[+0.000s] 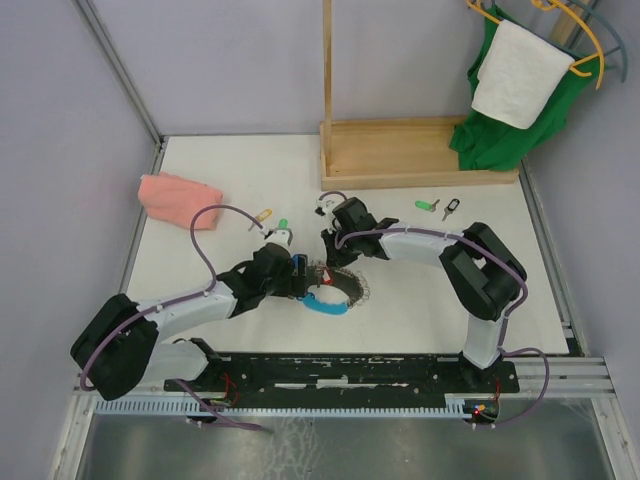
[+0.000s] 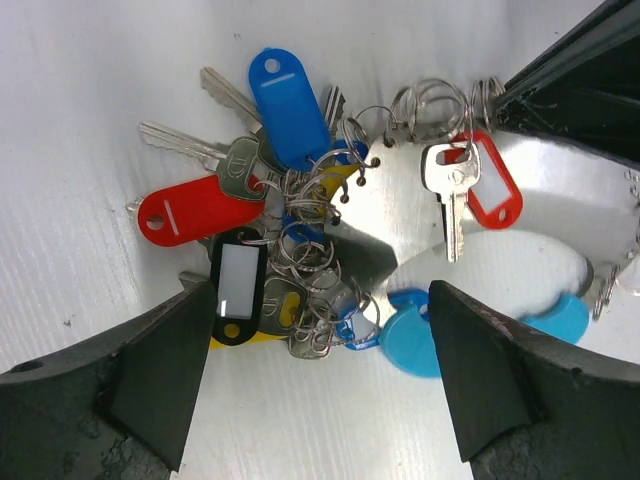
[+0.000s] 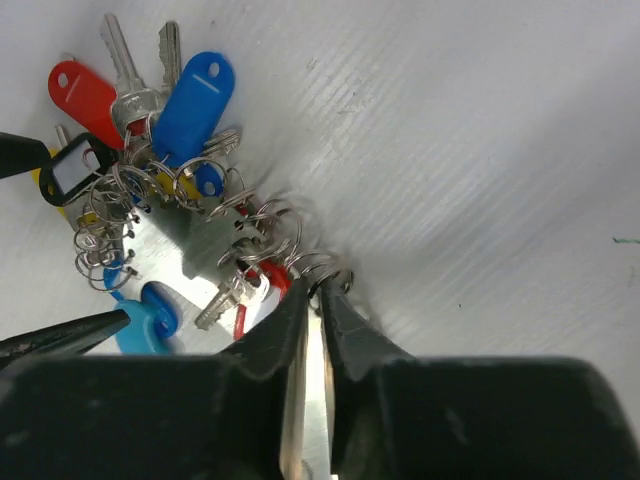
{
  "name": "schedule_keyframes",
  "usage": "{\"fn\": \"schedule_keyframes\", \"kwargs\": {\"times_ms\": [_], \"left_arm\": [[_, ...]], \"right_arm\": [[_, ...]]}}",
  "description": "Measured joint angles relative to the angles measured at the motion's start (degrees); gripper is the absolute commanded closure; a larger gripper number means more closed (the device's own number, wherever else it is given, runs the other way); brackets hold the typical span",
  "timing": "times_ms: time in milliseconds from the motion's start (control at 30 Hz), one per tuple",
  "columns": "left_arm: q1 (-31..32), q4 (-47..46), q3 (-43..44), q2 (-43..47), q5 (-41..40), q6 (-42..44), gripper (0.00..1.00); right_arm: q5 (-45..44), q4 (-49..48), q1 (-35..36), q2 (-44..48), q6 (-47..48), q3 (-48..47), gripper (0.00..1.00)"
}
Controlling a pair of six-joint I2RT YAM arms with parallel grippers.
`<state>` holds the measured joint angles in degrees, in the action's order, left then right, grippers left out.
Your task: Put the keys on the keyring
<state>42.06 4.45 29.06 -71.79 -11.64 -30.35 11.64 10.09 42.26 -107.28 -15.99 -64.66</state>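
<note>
Both grippers at the keyring (image 1: 340,287), mid-tabletop (image 1: 430,300) toward the near edge.
Left gripper (image 2: 320,290) spread wide over its tags (image 2: 290,105); right gripper (image 3: 313,287) nearly pinched at its rim, hold impossible to tell; two loose keys (image 1: 427,205) toward the far-right corner.
</note>
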Motion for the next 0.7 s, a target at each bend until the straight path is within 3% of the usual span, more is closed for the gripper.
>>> {"fn": "schedule_keyframes", "kwargs": {"times_ms": [67, 700], "left_arm": [[-0.02, -0.17, -0.26, 0.90, 0.28, -0.04, 0.07], [-3.96, -2.56, -2.78, 9.62, 4.35, -1.86, 0.07]], "right_arm": [[0.07, 0.46, 0.00, 1.01, 0.96, 0.02, 0.99], [-0.35, 5.05, 0.00, 12.37, 9.75, 2.38, 0.99]]}}
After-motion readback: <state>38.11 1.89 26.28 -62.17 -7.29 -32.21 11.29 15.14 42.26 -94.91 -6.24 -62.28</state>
